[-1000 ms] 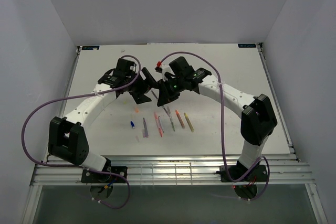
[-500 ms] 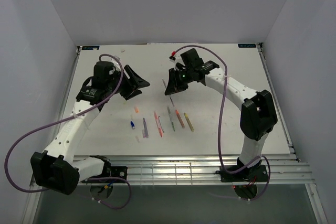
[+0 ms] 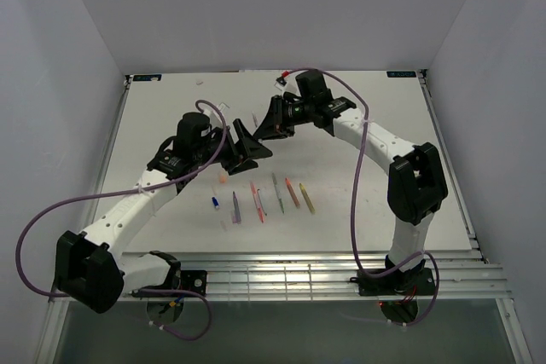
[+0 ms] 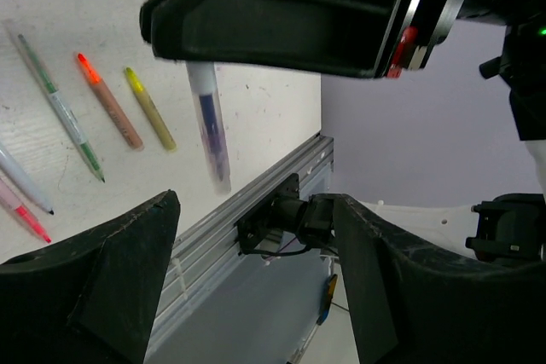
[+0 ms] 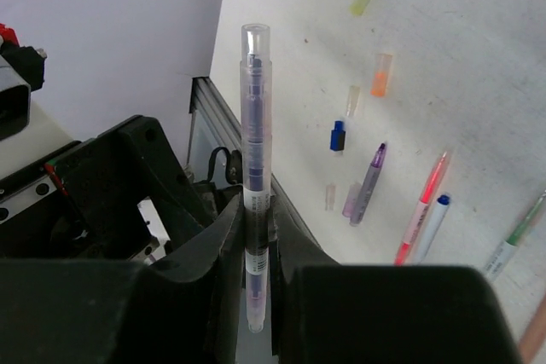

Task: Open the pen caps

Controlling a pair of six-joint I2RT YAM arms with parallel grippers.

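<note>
Top view: white table (image 3: 171, 125), lilac walls (image 3: 68, 40), metal rail (image 3: 273, 274) along the near edge, and a row of pens (image 3: 264, 198) mid-table. The left gripper (image 3: 248, 144) and right gripper (image 3: 271, 121) are close together just beyond the row. Left wrist: fingers (image 4: 111, 270) splayed wide and empty, with a purple pen (image 4: 209, 125) hanging ahead between them. The right wrist shows the right gripper clenched on that pen with its clear cap (image 5: 255, 40) on. It also shows loose caps (image 5: 381, 74) lying beside the row.
</note>
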